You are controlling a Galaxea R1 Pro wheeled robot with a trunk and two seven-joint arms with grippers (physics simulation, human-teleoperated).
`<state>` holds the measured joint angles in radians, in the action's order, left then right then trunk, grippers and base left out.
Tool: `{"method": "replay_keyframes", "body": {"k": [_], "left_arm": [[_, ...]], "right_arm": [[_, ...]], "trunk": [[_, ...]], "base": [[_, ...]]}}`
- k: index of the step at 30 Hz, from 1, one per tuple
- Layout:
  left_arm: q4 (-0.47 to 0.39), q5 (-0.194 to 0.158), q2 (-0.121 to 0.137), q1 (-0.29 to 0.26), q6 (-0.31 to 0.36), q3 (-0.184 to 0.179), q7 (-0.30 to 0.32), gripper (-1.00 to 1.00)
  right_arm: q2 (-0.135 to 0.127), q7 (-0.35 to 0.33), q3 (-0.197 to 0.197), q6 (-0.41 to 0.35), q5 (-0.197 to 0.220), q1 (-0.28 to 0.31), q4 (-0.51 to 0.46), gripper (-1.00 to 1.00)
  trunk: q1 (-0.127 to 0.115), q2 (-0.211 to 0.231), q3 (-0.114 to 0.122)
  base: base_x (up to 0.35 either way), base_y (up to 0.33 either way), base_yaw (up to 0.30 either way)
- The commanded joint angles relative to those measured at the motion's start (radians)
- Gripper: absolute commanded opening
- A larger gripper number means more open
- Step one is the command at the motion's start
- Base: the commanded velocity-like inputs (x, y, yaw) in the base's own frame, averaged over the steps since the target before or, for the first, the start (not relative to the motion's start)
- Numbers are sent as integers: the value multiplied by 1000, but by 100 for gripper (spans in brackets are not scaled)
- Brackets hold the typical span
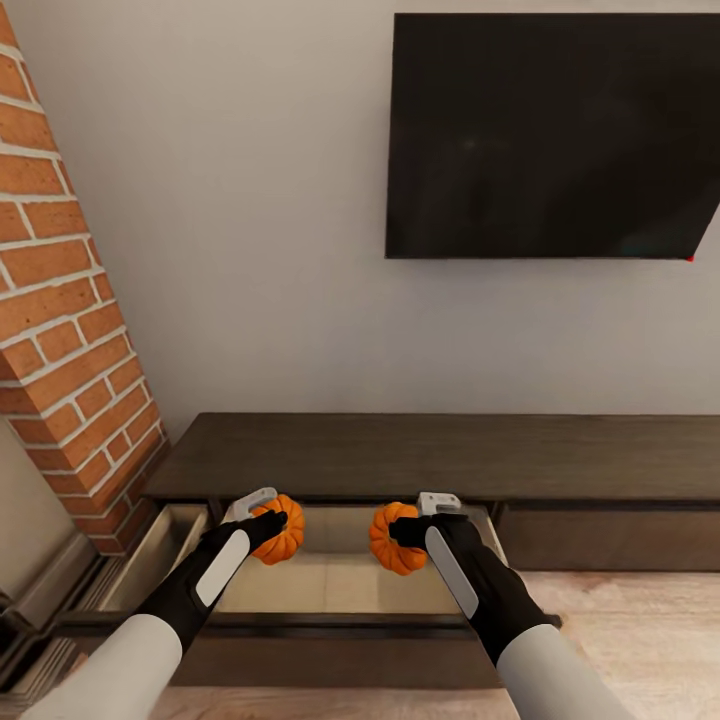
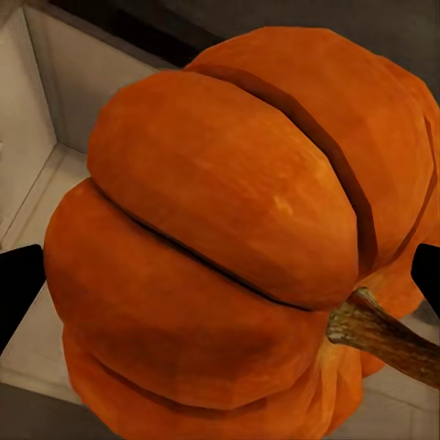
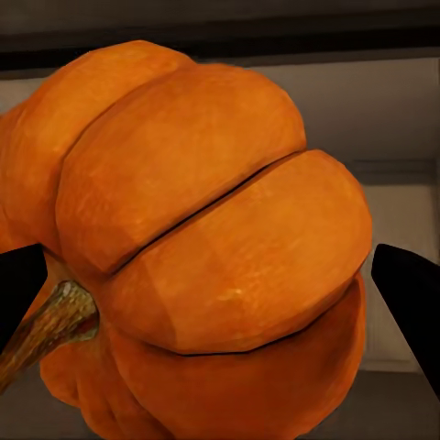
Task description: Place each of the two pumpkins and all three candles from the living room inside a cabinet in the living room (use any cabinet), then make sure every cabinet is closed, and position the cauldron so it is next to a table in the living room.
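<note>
Two ribbed orange pumpkins hang over the pulled-out drawer (image 1: 330, 585) of the long dark-brown cabinet (image 1: 420, 455). My left gripper (image 1: 268, 522) is shut on the left pumpkin (image 1: 283, 528) (image 2: 229, 238), whose brown stem (image 2: 385, 335) shows close up in the left wrist view. My right gripper (image 1: 405, 530) is shut on the right pumpkin (image 1: 393, 540) (image 3: 202, 247), with black fingertips (image 3: 408, 293) on either side of it. The drawer's pale tan floor lies below both. Candles, cauldron and table are out of view.
A black TV (image 1: 550, 135) hangs on the grey wall above the cabinet. A slanted red brick wall (image 1: 60, 330) stands at the left. The cabinet's right drawer front (image 1: 610, 535) is closed, with pale wood floor (image 1: 640, 630) before it.
</note>
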<state>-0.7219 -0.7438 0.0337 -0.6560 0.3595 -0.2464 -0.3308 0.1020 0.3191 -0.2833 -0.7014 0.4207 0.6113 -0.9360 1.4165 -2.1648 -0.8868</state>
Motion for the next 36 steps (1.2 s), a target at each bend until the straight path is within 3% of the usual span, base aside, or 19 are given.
{"method": "replay_keyframes", "body": {"k": [1, 15, 32, 36], "left_arm": [[-2, -9, 2, -1, 1, -7, -11, -100], [-2, -7, 1, -1, 1, -9, -11, -100], [-9, -6, 1, -1, 0, -5, -14, -100], [-10, -6, 1, -1, 0, -5, -14, -100]], "right_arm": [[0, 11, -2, -2, 10, 1, -1, -100], [-1, 11, -2, -3, 14, 1, -1, -100], [-1, 11, -2, -3, 11, 1, -1, -100], [-1, 11, -2, -3, 11, 1, -1, -100]], "trunk": [[0, 0, -1], [0, 0, -1], [0, 0, -1], [16, -28, -14]], "base": [[215, 157, 0], [146, 32, 0], [43, 0, 0], [0, 0, 0]]}}
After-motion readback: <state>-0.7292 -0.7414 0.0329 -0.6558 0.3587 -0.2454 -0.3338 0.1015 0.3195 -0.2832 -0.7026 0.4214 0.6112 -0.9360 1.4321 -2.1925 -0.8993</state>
